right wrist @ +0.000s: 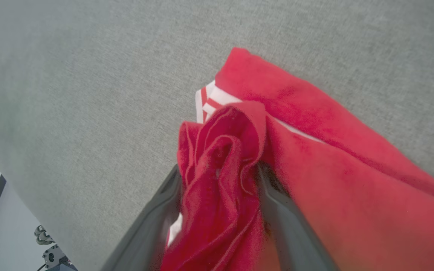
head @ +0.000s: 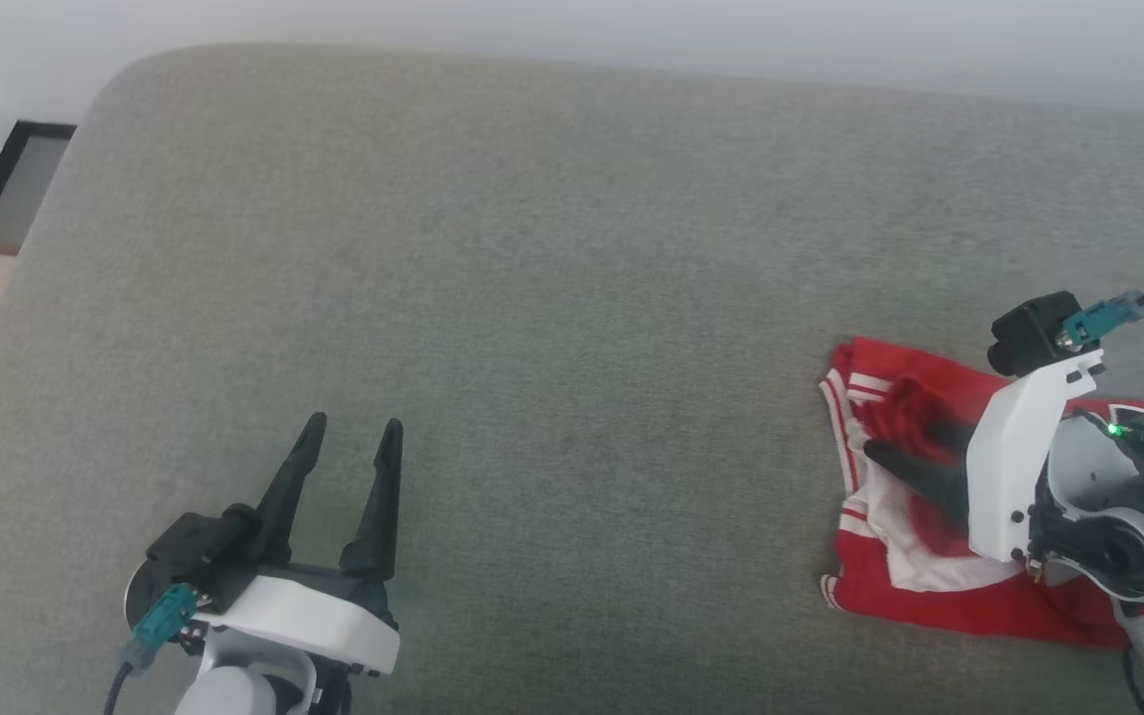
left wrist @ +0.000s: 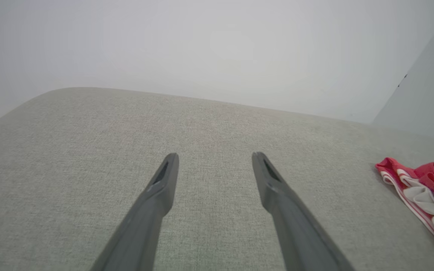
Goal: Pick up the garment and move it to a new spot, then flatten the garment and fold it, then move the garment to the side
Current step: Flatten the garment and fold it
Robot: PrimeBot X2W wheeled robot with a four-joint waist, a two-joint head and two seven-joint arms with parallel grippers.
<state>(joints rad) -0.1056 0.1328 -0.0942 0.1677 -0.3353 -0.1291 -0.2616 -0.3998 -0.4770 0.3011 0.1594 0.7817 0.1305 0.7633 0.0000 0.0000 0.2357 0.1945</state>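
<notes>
Just one garment, two grippers.

Seemingly a home: grey fabric sofa cushion, white wall.

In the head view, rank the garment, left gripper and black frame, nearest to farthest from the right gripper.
1. Garment, right side, bunched between the fingers of the right gripper.
2. Left gripper, lower left.
3. Black frame, far upper left.

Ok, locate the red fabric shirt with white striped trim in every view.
Head view: the red fabric shirt lies lower right.
Left wrist view: shirt at right edge, below mid-height.
Right wrist view: shirt from centre to lower right.
Shared landmark: the grey fabric cushion beneath it.
</notes>
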